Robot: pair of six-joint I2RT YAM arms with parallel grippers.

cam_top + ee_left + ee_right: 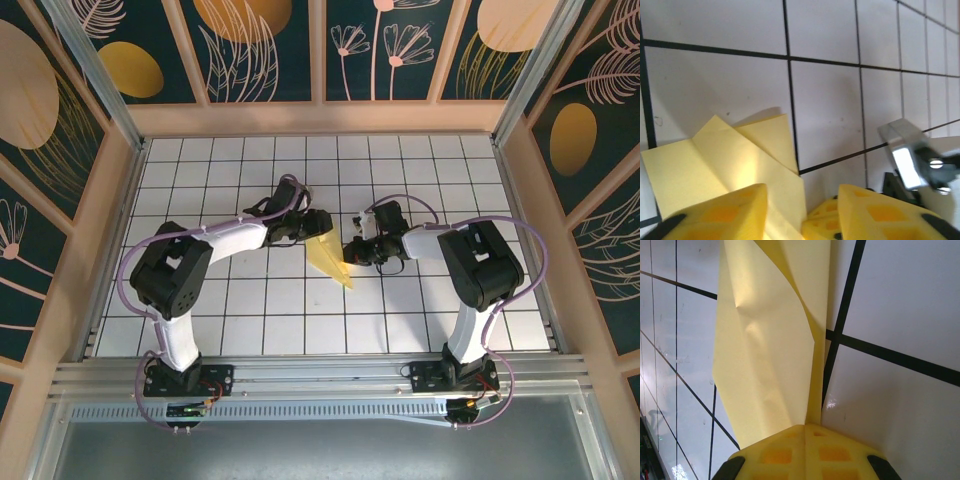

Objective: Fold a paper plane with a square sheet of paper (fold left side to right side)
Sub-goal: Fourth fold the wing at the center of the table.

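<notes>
Grid table (250, 320), folded paper (329, 262) central

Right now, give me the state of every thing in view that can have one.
square sheet of paper, partly folded into creased, layered flaps, top layer curling.
left hand, open, fingers apart over the sheet's far edge.
right hand, shut on the sheet's edge.

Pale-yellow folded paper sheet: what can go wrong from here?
1. The right gripper is shut on the pale-yellow folded paper sheet, which bows and shows dents; pulling may crumple or tear it.
2. The left gripper, open over the sheet, sits close to the right one; they may collide.
</notes>
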